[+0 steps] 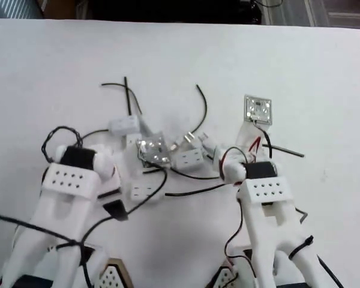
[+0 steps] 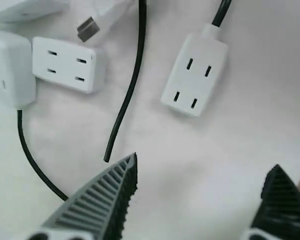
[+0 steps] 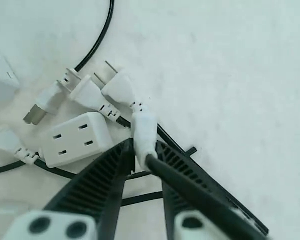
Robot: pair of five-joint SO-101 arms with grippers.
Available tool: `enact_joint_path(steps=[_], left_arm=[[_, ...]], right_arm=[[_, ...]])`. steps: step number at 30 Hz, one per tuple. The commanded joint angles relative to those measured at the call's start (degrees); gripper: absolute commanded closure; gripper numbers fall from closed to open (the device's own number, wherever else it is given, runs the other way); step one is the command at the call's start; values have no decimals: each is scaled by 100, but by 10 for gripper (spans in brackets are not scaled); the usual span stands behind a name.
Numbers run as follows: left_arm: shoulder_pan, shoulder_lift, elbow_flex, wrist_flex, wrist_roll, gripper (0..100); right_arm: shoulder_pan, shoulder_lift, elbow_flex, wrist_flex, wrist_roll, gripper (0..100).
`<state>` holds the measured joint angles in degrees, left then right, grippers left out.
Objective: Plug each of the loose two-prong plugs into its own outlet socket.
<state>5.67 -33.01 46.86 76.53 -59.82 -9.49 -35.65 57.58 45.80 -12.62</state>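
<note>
Starting at the left, my left end effector [image 2: 205, 167] hangs over the bench [image 1: 324, 66] with its fingers spread wide and nothing between them. The cut end of a black cable [image 2: 121, 112] lies just ahead of one fingertip. Beyond it, in the left wrist view, I count four white outlet blocks [image 2: 192, 75]. All lie flat with slots facing up, two of them cut by the frame edge, and none touches the fingers. In the centre of the high view I also count two shiny square plates [image 1: 258, 109], one among the blocks and one set apart toward the right. In the right wrist view I count four white two-prong plugs [image 3: 87, 95] lying close together, one partly out of frame. At the right, my right end effector [image 3: 142, 147] is pinching the held plug [image 3: 144, 129] by its white rear section. The long axis runs straight out from the fingers, and the prongs appear to point away from the wrist, roughly level with the bench. The closest outlet block [image 3: 75, 137] lies just beside one finger, off to the side of that axis, slots up. I judge that the right arm is the nearer one and that the prongs must be tipped downward before insertion.
</note>
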Motion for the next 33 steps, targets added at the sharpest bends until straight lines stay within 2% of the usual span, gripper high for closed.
enact_joint_path(steps=[1,8,16,27,33], left_arm=[[13,374,-492,-123,-70,612],[22,1349,-888,-457,-79,612],[593,2018,-941,-914,-62,614],[681,2914,-932,-1969,-9,615],[681,3029,-888,-2277,879,616]], right_arm=[[66,-13,-44,-92,-53,981],[66,-13,-44,-75,-53,981],[66,-13,-44,-66,-53,981],[66,-13,-44,-66,-9,981],[66,-13,-44,-66,-9,981]])
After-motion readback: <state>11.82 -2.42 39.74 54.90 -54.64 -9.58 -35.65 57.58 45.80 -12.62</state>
